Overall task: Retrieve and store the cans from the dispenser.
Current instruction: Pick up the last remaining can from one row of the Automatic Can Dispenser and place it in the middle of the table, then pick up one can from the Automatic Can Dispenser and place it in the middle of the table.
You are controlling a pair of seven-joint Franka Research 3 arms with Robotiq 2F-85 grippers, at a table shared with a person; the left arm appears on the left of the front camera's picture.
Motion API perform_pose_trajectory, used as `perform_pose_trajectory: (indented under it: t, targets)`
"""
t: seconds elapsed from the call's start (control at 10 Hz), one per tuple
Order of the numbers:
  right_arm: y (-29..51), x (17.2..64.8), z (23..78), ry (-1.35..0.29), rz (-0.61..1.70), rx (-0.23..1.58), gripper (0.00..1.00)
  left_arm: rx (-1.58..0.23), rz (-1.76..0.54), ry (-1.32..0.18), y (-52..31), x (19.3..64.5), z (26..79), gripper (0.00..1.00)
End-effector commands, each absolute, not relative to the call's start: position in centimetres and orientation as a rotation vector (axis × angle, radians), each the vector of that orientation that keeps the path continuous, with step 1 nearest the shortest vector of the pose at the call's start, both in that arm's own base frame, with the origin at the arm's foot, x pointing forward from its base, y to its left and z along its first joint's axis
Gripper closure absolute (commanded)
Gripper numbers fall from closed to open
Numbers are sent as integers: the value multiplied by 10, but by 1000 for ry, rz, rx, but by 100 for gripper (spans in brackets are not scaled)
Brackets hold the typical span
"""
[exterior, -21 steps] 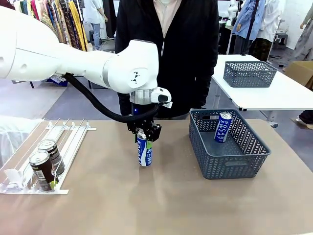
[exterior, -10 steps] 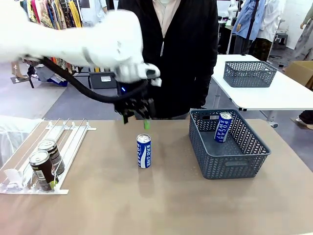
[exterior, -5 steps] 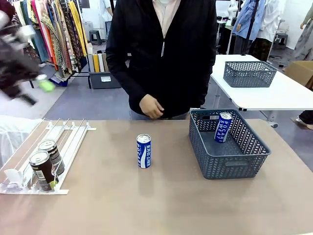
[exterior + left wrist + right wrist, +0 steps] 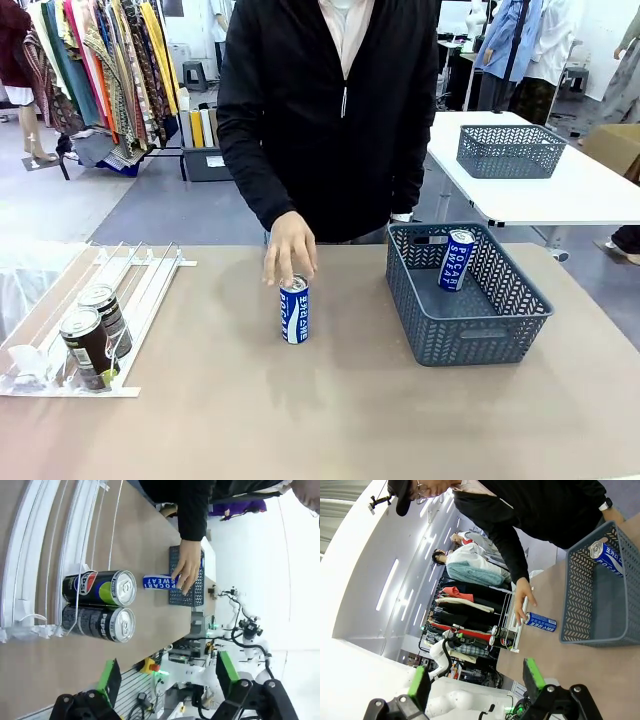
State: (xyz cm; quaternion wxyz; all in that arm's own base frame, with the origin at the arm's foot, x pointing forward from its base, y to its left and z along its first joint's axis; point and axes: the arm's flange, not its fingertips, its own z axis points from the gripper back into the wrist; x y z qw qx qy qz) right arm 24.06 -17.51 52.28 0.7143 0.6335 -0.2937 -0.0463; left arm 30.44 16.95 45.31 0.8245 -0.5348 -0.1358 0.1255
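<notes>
brown table point(image 4: 330, 415) | left edge: white dispenser point(image 4: 152, 290) | middle: blue can point(image 4: 294, 312), upright | right: dark grey basket point(image 4: 470, 335)

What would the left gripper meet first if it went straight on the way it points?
The left gripper would probably reach the bare table just beside the two dark cans in the rack; depth is hard to judge.

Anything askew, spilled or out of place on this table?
One blue can leans tilted inside the grey basket rather than standing upright. A second blue can stands alone mid-table, outside the basket, with the person's hand at its top. No spill or damage is visible.
</notes>
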Motion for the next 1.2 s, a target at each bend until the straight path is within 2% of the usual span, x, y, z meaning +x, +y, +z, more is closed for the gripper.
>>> perform_pose_trajectory:
  t: [0.0, 0.8, 0.9, 1.1]
  targets:
    - [-175, 243, 527, -678, -88, 1418, 0, -1071, 173, -287, 156, 308, 475, 0]
    - [-175, 243, 527, -678, -88, 1418, 0, -1078, 197, -290, 154, 312, 477, 0]
    - [-175, 243, 527, -678, -88, 1418, 0, -870, 131, -337, 134, 313, 500, 0]
    - [-175, 243, 527, -678, -88, 1418, 0, -403, 124, -250, 72, 315, 537, 0]
